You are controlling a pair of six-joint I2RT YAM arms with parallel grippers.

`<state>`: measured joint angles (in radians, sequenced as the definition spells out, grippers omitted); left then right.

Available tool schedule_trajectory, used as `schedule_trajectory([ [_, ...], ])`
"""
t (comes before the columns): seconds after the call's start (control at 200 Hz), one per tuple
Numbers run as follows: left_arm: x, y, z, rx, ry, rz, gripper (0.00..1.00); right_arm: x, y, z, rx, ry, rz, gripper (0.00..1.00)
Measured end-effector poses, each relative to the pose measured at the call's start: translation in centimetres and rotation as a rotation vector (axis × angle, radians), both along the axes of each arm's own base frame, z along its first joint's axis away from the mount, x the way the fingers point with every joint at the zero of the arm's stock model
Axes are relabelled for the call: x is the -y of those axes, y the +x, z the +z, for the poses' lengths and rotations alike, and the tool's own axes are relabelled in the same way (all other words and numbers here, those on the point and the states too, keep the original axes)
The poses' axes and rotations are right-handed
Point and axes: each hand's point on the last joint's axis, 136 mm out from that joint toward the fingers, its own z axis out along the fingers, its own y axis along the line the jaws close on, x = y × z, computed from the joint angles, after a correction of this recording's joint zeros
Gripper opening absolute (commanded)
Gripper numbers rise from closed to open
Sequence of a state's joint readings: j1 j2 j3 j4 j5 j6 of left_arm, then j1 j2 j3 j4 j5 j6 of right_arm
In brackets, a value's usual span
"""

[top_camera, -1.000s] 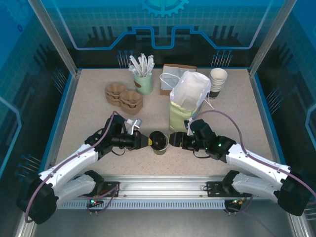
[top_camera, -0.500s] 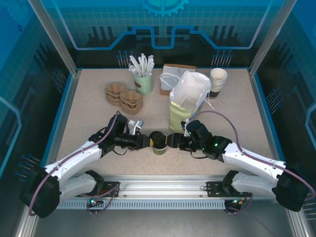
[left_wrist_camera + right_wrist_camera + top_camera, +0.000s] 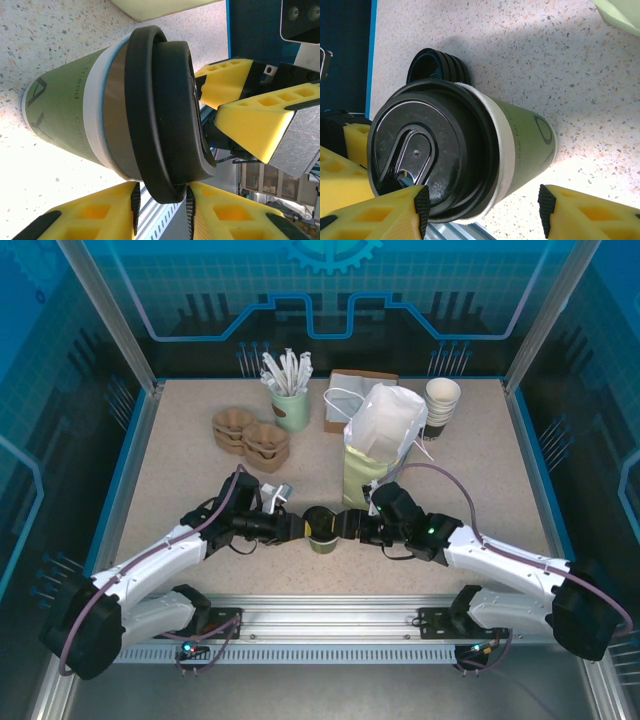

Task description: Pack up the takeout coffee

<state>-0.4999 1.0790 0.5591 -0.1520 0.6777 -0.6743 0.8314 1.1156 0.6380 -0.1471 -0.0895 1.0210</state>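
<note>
moved: right gripper [image 3: 344, 524], closer to cup [image 3: 322, 527] | cup: upright on table [image 3: 180, 480], just in front of bag [image 3: 380, 440], between both grippers | left gripper [image 3: 299, 528]: pinching lid [image 3: 165, 115] rim | right gripper: open wide around cup | means: likely fitting lid onto cup, not packed yet

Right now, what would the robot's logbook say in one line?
takeout coffee upright on table | left gripper pinching lid rim | right gripper open, straddling it | not yet bagged
</note>
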Motion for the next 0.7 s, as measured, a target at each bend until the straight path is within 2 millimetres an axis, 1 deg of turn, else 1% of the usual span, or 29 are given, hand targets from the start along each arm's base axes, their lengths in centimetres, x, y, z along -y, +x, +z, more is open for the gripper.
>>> schedule_trajectory([
  [0.125,0.0,0.0,0.0,0.002,0.001,-0.002,0.34,-0.2,0.1,0.4,0.007,0.008,0.001,0.61],
  [0.19,0.0,-0.1,-0.1,0.003,0.003,-0.004,0.33,-0.2,0.2,0.4,0.009,0.01,0.001,0.61],
  [0.55,0.0,-0.1,-0.7,-0.006,0.016,-0.012,0.33,-0.3,0.2,0.5,0.011,0.011,0.001,0.61],
  [0.7,-0.1,-0.2,-1.2,-0.021,0.025,-0.012,0.34,-0.3,0.2,0.4,0.01,0.009,0.0,0.61],
])
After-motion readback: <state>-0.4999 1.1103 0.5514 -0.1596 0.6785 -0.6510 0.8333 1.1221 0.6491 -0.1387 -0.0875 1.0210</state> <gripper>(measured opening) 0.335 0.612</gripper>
